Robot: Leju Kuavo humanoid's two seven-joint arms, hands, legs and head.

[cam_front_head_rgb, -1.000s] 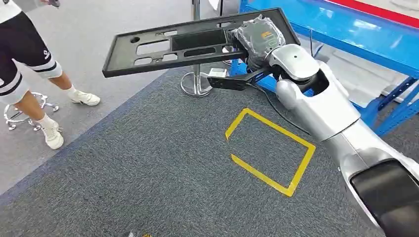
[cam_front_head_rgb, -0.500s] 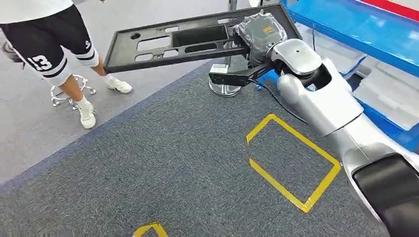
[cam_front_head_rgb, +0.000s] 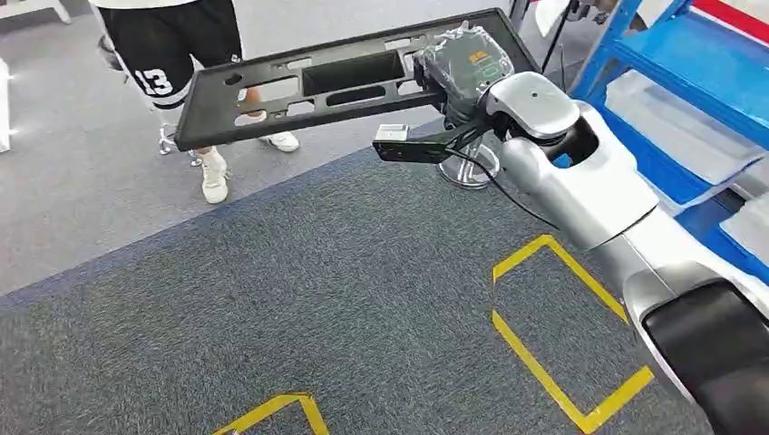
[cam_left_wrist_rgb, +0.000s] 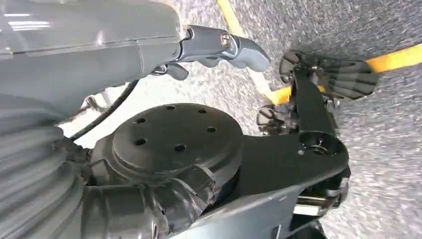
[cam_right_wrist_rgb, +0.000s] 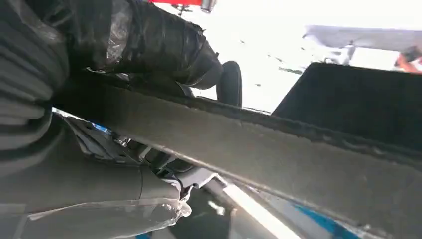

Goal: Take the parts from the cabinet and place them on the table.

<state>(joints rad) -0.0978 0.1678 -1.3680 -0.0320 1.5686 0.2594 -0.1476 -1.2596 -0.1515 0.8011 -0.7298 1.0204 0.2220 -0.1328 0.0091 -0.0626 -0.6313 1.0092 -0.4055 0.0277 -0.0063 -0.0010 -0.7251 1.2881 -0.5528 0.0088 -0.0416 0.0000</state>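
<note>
A long black flat part (cam_front_head_rgb: pixel 299 86) with several slots is held level above the floor, running left from my right hand (cam_front_head_rgb: pixel 467 63). That hand, wrapped in clear plastic, grips the part's right end. In the right wrist view the part's edge (cam_right_wrist_rgb: pixel 298 154) crosses the picture, with the wrapped fingers (cam_right_wrist_rgb: pixel 149 40) closed over it. My left hand (cam_left_wrist_rgb: pixel 219 47) hangs over the carpet with its grey thumb stretched out and nothing in it.
A person in black shorts (cam_front_head_rgb: pixel 181 54) stands on the grey floor at the far left. A blue rack (cam_front_head_rgb: pixel 689 82) runs along the right. A round metal stand base (cam_front_head_rgb: pixel 472 168) sits below the part. Yellow tape outlines (cam_front_head_rgb: pixel 562 335) mark the carpet.
The whole view has swung: the tape outline, rack and person have slid rightward in the picture. The black part stays in my right hand's grip.
</note>
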